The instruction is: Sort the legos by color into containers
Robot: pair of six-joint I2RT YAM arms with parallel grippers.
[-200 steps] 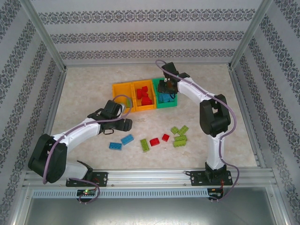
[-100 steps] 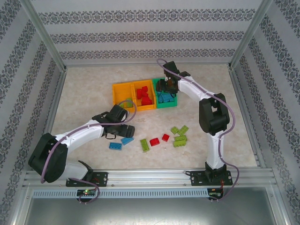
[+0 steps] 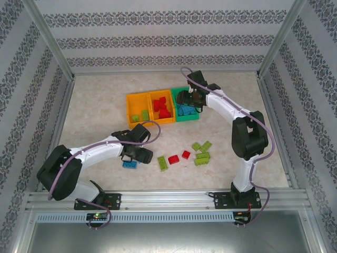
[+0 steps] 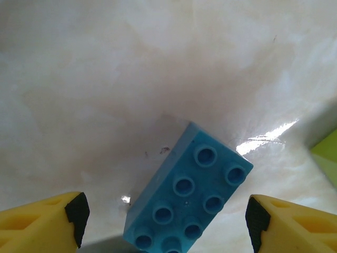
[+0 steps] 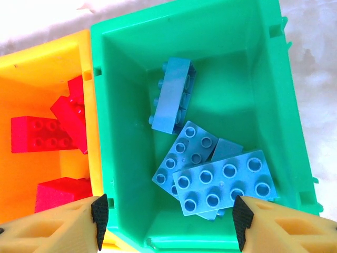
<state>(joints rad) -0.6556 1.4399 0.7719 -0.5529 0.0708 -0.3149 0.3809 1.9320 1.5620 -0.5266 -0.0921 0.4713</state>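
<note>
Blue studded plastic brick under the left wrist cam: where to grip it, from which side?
Clamp the blue plastic brick across its narrow width, on the two long smooth sidewalls, coming straight down. It lies flat, studs up, skewed to the open left gripper, so I'd twist the wrist square first.

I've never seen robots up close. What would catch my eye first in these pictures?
Probably the bright colours: an orange bin of red bricks next to a green bin of blue bricks, with the right gripper open above the green one. Nearer the front, the left gripper straddles one of two blue bricks, open, with loose green bricks and loose red bricks scattered nearby.
</note>
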